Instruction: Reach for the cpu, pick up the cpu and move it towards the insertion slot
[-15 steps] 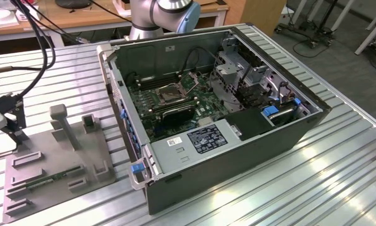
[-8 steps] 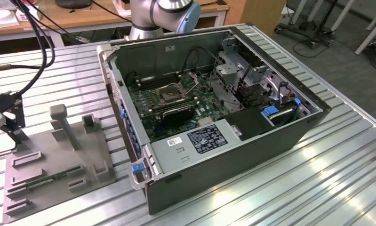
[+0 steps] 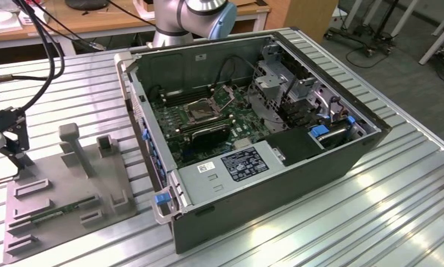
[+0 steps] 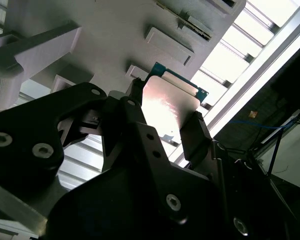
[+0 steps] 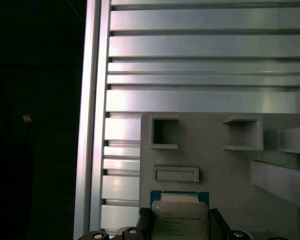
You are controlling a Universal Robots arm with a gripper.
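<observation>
The cpu [image 5: 179, 216] is a flat square chip with a silvery top and a green rim, seen in both wrist views [image 4: 169, 102]. It sits between the two black fingers of my gripper [image 5: 180, 226], which press on its opposite edges. Below it is the corner of a grey fixture plate [image 5: 215, 165]; I cannot tell whether the chip rests on the plate or hangs just above it. In the exterior view my gripper [image 3: 14, 151] is at the far left, over that plate's [image 3: 66, 194] back corner. The insertion slot [image 3: 204, 110], a shiny-framed square socket, lies on the green motherboard well to the right.
The open computer case [image 3: 296, 161] stands in the middle of the ribbed metal table [image 3: 370, 222], its walls rising around the motherboard. The plate carries upright posts [image 3: 72, 144] and a green memory stick [image 3: 59, 211]. Black cables [image 3: 48, 67] hang at the left.
</observation>
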